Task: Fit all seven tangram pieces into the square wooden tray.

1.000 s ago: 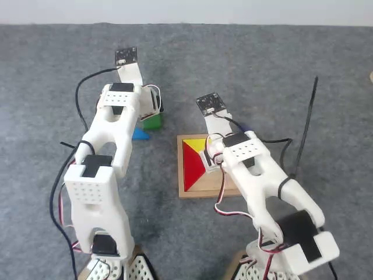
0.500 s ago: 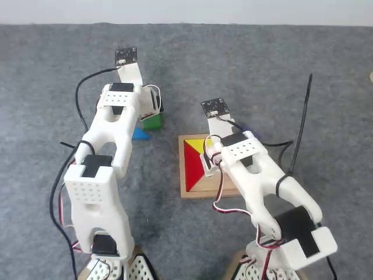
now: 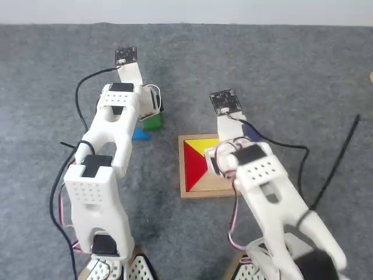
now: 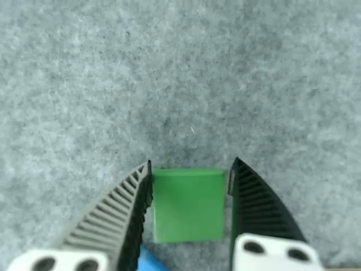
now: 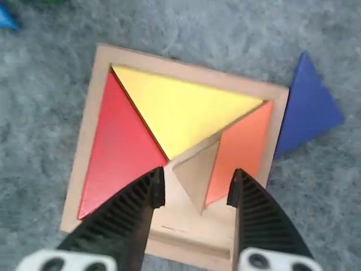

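The square wooden tray [image 5: 101, 68] holds a red triangle [image 5: 118, 149], a yellow triangle [image 5: 180, 107] and an orange piece [image 5: 240, 141]; part of its floor is bare. My right gripper [image 5: 194, 183] hangs open above that bare floor with nothing in it. A dark blue triangle [image 5: 307, 110] lies on the felt just outside the tray's wall. In the high view the tray [image 3: 189, 191] sits under the right arm. A green square [image 4: 188, 204] lies flat on the felt between the fingers of my open left gripper [image 4: 190, 169], with a small gap on each side. A light blue piece [image 3: 140, 134] lies beside the green square [image 3: 153, 122].
Grey felt covers the table. The light blue piece [image 4: 149, 262] peeks out close to the left gripper's base. A black cable [image 3: 338, 163] arcs off the right arm over the right side of the table.
The right arm has swung and its wrist has shifted farther back and to the right over the tray. The left arm and the green square have stayed put.
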